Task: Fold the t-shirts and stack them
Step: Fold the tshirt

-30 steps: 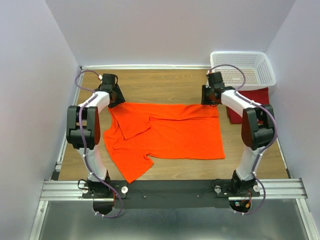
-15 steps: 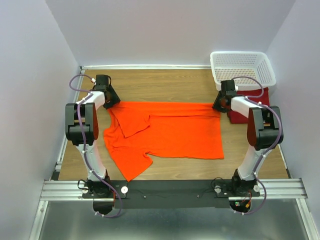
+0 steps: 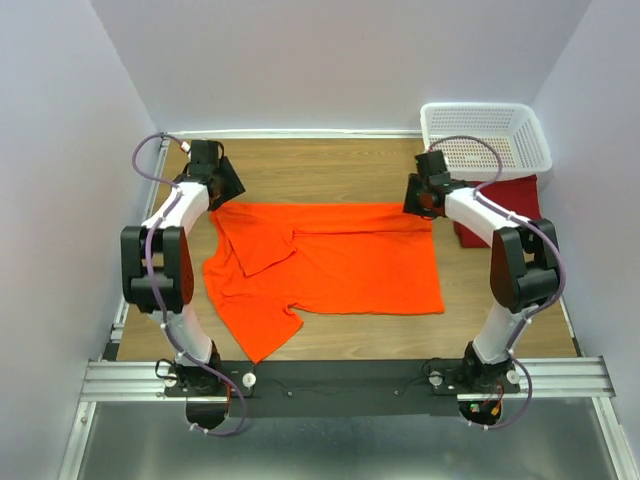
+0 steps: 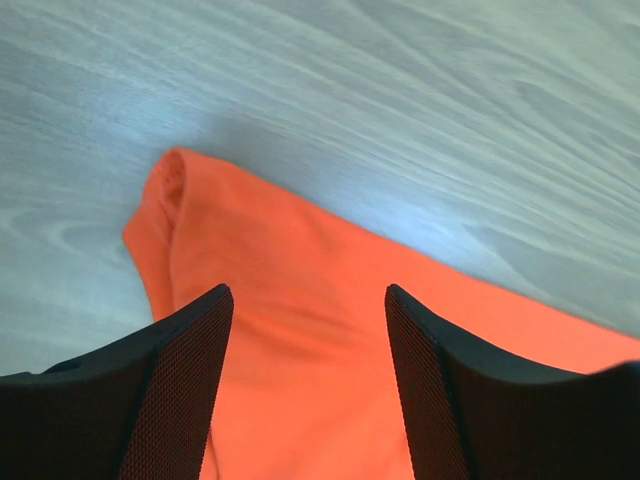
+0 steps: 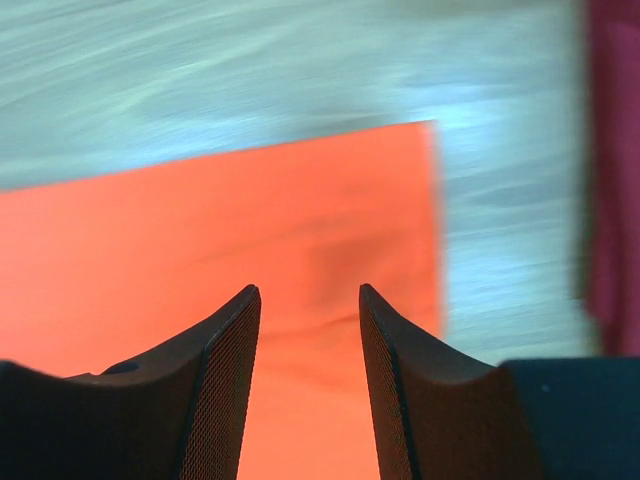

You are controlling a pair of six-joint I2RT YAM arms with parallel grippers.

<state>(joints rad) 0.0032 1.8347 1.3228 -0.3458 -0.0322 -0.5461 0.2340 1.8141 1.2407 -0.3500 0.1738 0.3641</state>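
The bright orange t-shirt (image 3: 340,265) lies spread on the wooden table, one sleeve folded in over its upper left and the other sticking out at the lower left. My left gripper (image 3: 224,192) is open just above the shirt's far left corner (image 4: 300,250), with nothing between its fingers. My right gripper (image 3: 421,197) is open above the shirt's far right corner (image 5: 330,200), also empty. The dark red t-shirt (image 3: 498,205) lies as a folded rectangle at the right, beside the right arm, and shows as a maroon strip in the right wrist view (image 5: 615,200).
A white plastic mesh basket (image 3: 487,136) stands at the back right corner, partly over the dark red shirt. White walls close in the table on the left, back and right. Bare wood (image 3: 320,165) lies beyond the orange shirt.
Both grippers had pulled the shirt's far edge outward and flat. Now the right gripper has moved back inward over the far right corner, and the left has shifted slightly back. The far edge lies straight.
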